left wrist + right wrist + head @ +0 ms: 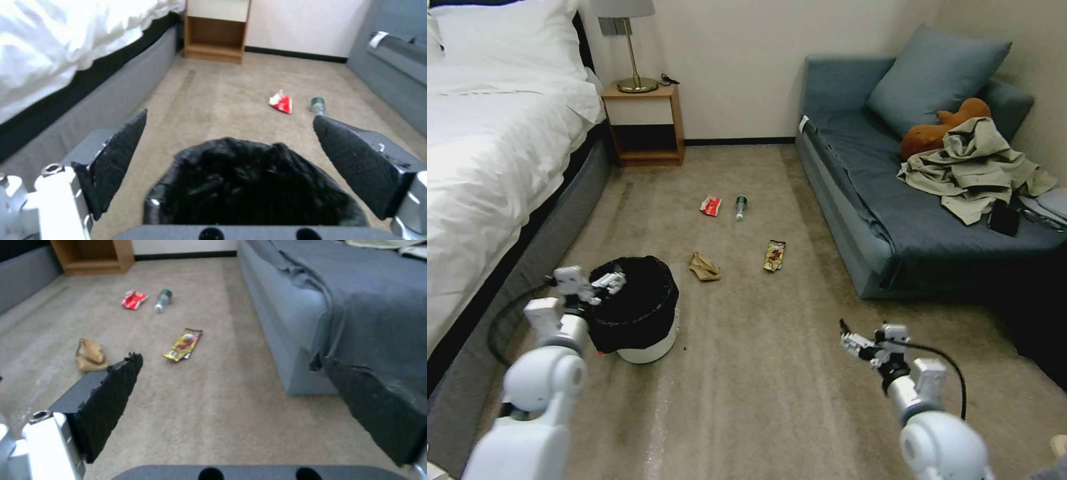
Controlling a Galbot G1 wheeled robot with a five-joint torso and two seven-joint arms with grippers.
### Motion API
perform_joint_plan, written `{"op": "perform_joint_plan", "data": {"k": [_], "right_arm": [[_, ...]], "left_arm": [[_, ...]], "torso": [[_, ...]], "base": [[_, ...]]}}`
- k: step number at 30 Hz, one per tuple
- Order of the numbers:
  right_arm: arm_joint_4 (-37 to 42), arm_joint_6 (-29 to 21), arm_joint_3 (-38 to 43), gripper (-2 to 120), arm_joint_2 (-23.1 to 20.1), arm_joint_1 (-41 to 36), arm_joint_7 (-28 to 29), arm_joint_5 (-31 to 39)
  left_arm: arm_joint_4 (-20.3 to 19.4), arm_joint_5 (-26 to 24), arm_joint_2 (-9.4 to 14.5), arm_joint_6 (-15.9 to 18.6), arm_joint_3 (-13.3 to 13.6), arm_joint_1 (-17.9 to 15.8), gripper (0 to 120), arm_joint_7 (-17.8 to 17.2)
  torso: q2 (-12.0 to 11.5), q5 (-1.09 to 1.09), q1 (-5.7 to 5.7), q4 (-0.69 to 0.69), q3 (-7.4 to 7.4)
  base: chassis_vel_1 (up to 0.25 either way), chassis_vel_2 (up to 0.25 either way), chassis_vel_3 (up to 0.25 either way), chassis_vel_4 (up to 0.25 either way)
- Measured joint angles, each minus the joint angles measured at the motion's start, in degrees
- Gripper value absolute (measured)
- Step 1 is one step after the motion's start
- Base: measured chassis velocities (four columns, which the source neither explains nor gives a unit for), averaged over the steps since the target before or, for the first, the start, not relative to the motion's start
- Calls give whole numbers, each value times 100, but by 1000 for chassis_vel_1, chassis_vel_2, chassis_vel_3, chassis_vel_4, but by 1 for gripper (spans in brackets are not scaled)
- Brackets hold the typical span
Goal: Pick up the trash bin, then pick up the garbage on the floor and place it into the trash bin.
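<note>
Here you are holding the left claw (602,285) spread over the white, black-lined trash bin's (642,347) rim, ready to grip it; the right claw (860,348) is waiting spread, well apart.

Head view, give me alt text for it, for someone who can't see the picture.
The left tool, open, hovers at the rim of the trash bin beside the bed. Ahead on the carpet lie a paper wad, red wrapper, bottle and snack packet. The right tool hangs open near the sofa.

arms: white, round, smooth | left gripper (229,133): grey, rough black pads | right gripper (231,380): same, worn pads | black cable loops at both wrists
</note>
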Motion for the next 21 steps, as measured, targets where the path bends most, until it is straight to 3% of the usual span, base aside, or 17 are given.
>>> {"op": "perform_joint_plan", "data": {"k": [1, 2, 8, 21], "right_arm": [[-29, 45, 16, 100, -26, 0, 2, 8], [-65, 98, 30, 100, -44, 0, 4, 8], [-175, 174, 30, 100, -24, 11, 20, -13], [-281, 257, -41, 100, 28, 29, 31, -136]], "left_arm": [[30, -91, 67, 49, -64, -21, 100, -57], [64, -189, 130, 111, -108, -25, 100, -82], [186, -495, 274, 406, -215, -90, 100, -320], [445, -1162, 489, 890, -155, -376, 98, -684]], "torso": [[0, 4, 0, -1, 0], [0, -9, 0, -2, 0], [0, -4, -1, 0, 0], [0, -4, -1, -1, -1]], "base": [[0, 0, 0, 0], [0, 0, 0, 0], [0, 0, 0, 0], [0, 0, 0, 0]]}}
